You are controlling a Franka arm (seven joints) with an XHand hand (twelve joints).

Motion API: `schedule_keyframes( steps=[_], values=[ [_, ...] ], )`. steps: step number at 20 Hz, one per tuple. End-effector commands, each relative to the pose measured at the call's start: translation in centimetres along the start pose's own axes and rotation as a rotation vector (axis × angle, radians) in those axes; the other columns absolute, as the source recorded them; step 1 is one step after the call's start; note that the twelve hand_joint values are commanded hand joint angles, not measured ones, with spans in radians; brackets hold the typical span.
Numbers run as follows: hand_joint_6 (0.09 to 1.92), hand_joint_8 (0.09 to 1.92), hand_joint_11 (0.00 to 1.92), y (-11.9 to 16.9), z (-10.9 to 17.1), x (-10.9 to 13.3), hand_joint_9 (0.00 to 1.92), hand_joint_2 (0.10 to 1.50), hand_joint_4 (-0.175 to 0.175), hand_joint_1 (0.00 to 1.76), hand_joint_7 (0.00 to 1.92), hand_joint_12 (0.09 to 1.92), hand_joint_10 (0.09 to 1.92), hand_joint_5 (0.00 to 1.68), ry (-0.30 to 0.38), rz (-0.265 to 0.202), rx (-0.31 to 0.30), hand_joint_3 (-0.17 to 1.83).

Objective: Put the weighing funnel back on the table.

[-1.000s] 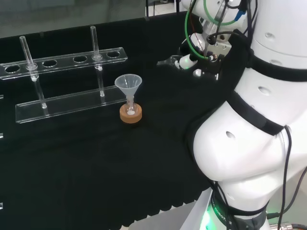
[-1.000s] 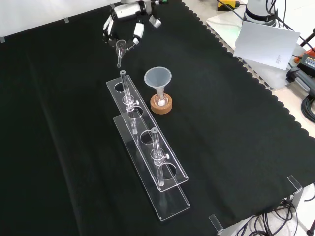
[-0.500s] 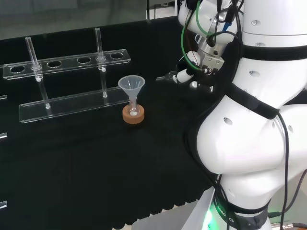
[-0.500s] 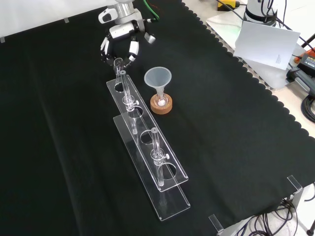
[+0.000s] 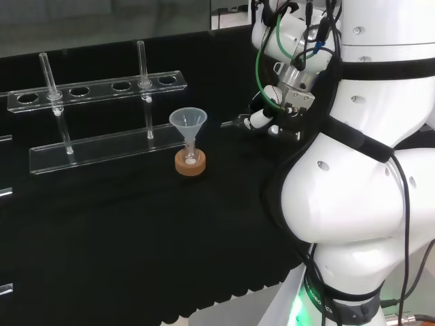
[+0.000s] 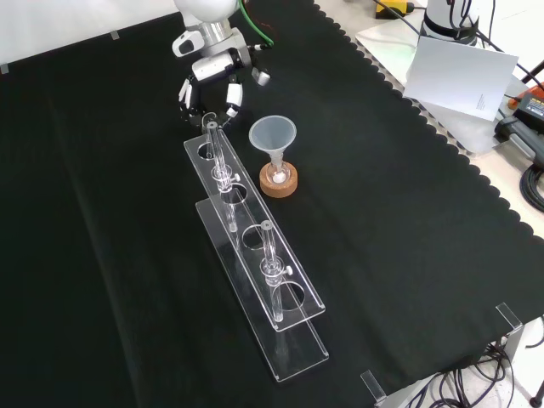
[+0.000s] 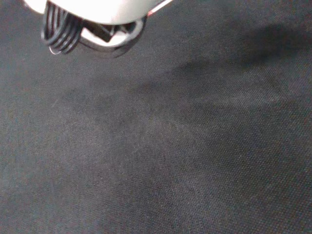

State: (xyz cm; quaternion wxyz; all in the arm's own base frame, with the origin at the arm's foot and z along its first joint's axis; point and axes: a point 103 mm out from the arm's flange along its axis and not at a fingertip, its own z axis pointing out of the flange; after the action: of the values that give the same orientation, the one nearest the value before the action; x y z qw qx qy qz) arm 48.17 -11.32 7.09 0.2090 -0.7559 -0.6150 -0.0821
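The weighing funnel [image 6: 206, 116] was in the hand [image 6: 209, 85], a small clear piece pinched between downward-curled fingers [image 6: 231, 92] and hard to make out against the black cloth. In the head view a thin clear tip stuck out sideways from the hand toward the funnel. The piece hung low over the table [image 6: 408, 212]; whether it touched the cloth could not be told. In the front view the hand came down from the white arm [image 6: 204, 10] near the table's far edge, well away from the scalloped right edge.

Just beside the hand, on its near side in the front view, began the far end of a clear rack [image 6: 289, 302], which ran from there toward the table's near edge. Two glass tubes [image 6: 218, 157] stood upright in it, one close to the hand's end and one farther down.

To the right of the rack's far end in the front view stood the funnel [image 6: 272, 134], mouth up, its stem in a small flask [image 6: 277, 172] seated on a cork ring [image 6: 279, 184]. It stood near the hand but apart from it.

The wrist view showed bare cloth [image 7: 185, 146] close under the palm.
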Motion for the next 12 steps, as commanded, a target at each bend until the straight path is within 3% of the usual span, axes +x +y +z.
schedule_keyframes(
  steps=[1, 6, 12],
  values=[
    [0.48, 0.62, 0.97, 0.5, 0.7, 0.0, 1.14, 0.66, 0.175, 1.13, 0.69, 0.95, 0.19, 1.37, 0.018, -0.012, 0.006, 0.59],
    [0.48, 0.62, 0.97, 1.2, 1.1, 0.1, 1.14, 0.66, 0.175, 1.13, 0.69, 0.95, 0.19, 1.37, 0.02, -0.028, 0.028, 0.59],
    [0.47, 0.62, 0.97, 1.7, 1.8, 0.6, 1.14, 0.66, 0.175, 1.13, 0.68, 0.95, 0.19, 1.37, -0.031, -0.062, 0.038, 0.59]
  ],
)
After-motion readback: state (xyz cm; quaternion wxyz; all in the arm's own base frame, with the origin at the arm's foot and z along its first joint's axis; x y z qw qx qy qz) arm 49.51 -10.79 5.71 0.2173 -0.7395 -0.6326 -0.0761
